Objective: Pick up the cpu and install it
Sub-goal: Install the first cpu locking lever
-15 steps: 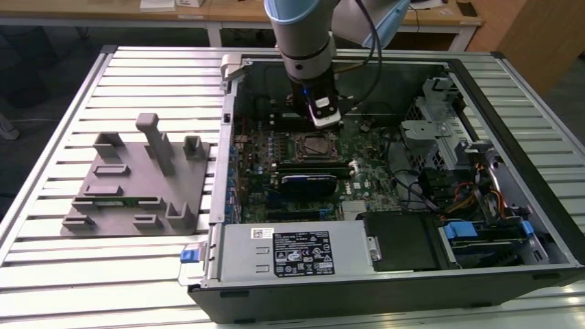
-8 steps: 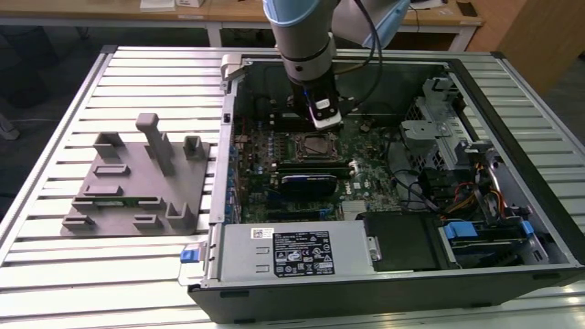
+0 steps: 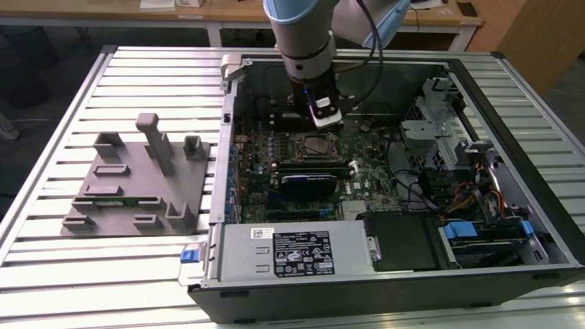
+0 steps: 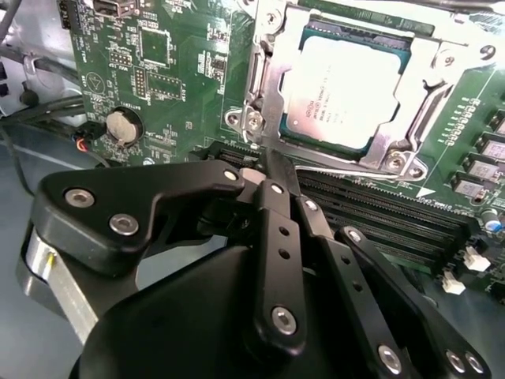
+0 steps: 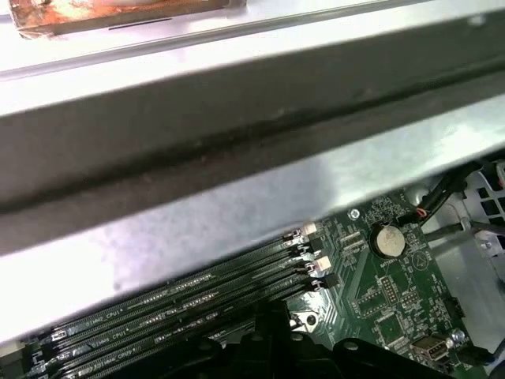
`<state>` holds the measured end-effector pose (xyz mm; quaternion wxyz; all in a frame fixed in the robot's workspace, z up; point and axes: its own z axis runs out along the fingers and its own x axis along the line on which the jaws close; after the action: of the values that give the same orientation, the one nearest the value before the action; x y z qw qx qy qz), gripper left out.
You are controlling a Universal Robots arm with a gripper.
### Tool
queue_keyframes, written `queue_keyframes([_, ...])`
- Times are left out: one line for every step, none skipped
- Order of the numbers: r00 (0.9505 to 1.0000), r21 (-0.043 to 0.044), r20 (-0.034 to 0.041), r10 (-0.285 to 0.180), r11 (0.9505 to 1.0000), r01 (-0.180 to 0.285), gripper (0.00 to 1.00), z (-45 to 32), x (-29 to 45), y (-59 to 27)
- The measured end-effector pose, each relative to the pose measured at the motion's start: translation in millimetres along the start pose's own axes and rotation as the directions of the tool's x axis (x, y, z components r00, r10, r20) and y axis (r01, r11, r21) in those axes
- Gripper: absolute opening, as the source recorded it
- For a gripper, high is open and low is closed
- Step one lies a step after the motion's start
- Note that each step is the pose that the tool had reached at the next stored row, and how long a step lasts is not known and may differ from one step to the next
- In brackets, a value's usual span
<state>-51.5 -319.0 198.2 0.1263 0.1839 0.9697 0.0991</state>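
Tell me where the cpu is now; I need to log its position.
The cpu sits in the motherboard socket frame in the second wrist view, beside the memory slots; in the exterior view it lies just below the gripper, mid-case.

Even overhead light, glare, blurred wrist foregrounds

The arm [image 3: 306, 41] hung over the open computer case [image 3: 384, 274], crowding the socket frame [image 3: 317, 144] from 12 o'clock. At 6 o'clock the memory slots [image 3: 311, 166] lay low. At 3 o'clock the drive cage [image 3: 439, 130] and cables [image 3: 420, 192] stood in the way. At 9 o'clock — past the case wall [image 3: 222, 137] — the grey fixture [image 3: 137, 185] took up part of the tabletop [image 3: 55, 274].
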Motion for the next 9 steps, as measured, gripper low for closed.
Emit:
queue_keyframes([1.0, -0.0001, 0.0, 0.0, 1.0, 0.0, 0.11, -0.5, -0.1, 0.1])
queue_keyframes([1.0, -0.0001, 0.0, 0.0, 1.0, 0.0, 0.11, -0.8, -0.2, 0.2])
queue_keyframes([1.0, -0.0003, 0.0001, 0.0, 1.0, 0.0, 0.11, -0.9, -0.3, 0.3])
queue_keyframes([1.0, -0.0004, 0.0, 0.0, 1.0, 0.0, 0.11, -0.9, -0.3, 0.3])
queue_keyframes([1.0, -0.0004, 0.0, 0.0, 1.0, 0.0, 0.11, -0.9, -0.3, 0.3])
queue_keyframes([1.0, -0.0002, 0.0, 0.0, 1.0, 0.0, 0.11, -1.0, -0.3, 0.3])
queue_keyframes([1.0, 0.0002, -0.0005, 0.0, 1.0, 0.0, 0.11, -1.0, -0.4, 0.3])
queue_keyframes([1.0, 0.0009, -0.002, 0.0, 1.0, 0.0, 0.11, -1.0, -0.4, 0.4])
queue_keyframes([1.0, 0.0023, -0.0045, 0.001, 1.0, -0.001, 0.11, -1.0, -0.3, 0.5])
